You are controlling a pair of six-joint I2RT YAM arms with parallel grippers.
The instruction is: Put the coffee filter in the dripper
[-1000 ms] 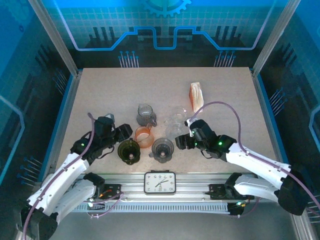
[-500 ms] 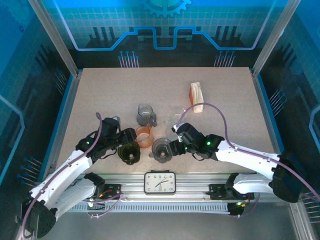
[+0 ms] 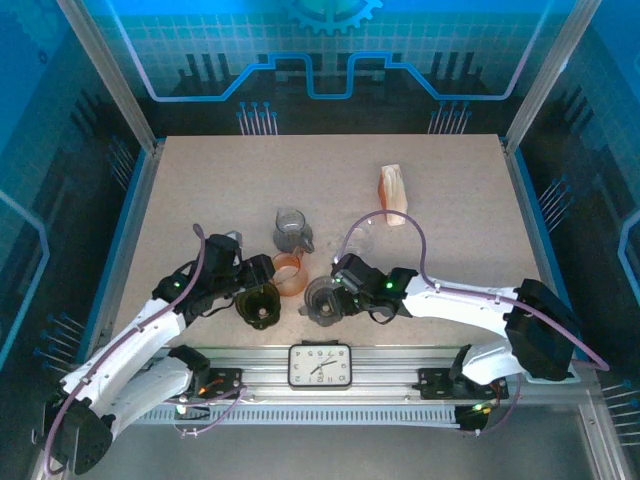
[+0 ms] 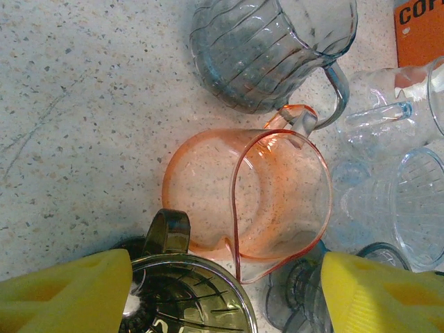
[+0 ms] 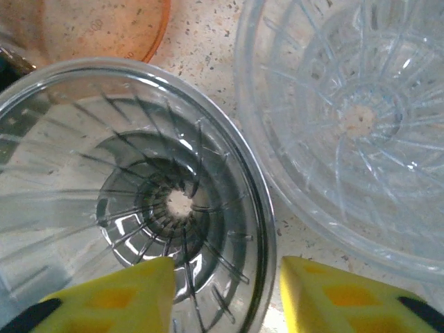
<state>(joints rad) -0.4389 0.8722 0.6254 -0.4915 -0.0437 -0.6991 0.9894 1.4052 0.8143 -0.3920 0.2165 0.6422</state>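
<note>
Right claw (image 5: 225, 269) sits half-open astride the rim of the grey dripper (image 5: 104, 173) — not pinching yet, I think. Left claw (image 4: 225, 267) gapes wide over the green dripper (image 4: 187, 298). Filter pack (image 3: 393, 190) sits upper right of the top view, untouched — so 0 progress really. Can't tell whether filters are loose or boxed; left wrist's corner cuts the pack off.

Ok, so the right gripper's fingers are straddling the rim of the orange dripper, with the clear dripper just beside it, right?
Not the orange dripper: the right gripper straddles the rim of the smoky grey dripper, one finger inside, one outside. The right wrist view shows it. The clear dripper is just beside it, as you said.
</note>
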